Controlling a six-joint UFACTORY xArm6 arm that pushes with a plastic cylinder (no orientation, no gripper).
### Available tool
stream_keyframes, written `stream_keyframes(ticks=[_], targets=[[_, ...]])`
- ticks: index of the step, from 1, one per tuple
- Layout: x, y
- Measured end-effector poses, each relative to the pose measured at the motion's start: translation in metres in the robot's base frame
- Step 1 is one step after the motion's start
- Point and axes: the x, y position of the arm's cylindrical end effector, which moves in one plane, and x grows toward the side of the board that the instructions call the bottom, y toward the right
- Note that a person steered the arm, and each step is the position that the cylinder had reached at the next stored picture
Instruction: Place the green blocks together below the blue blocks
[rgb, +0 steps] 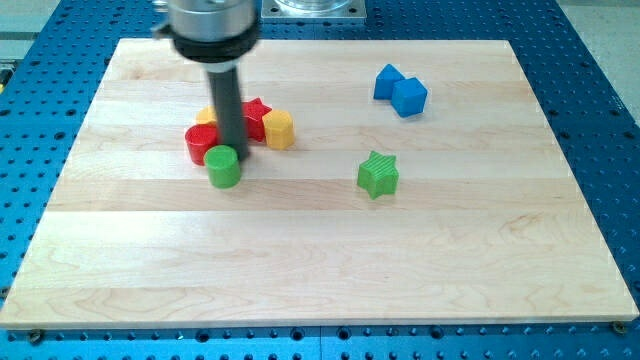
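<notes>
A green cylinder stands left of the board's middle. A green star block lies to the right of middle. Two blue blocks touch each other at the upper right. My tip is at the end of the dark rod, just above and right of the green cylinder, touching or almost touching its upper edge. The rod hides part of the cluster behind it.
A cluster sits behind the rod: a red cylinder, a red star, a yellow block and a partly hidden yellow block. The wooden board lies on a blue perforated table.
</notes>
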Motion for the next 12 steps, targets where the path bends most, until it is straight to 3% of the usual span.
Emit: stream_keyframes(ticks=[1,2,3,5,6,7,8,10,11,12], targets=[[0.001,-0.067],[0.020,-0.087],[0.026,-0.043],[0.026,0.102],[0.026,0.120],[0.026,0.078],[0.060,0.050],[0.068,0.147],[0.059,0.136],[0.048,0.089]])
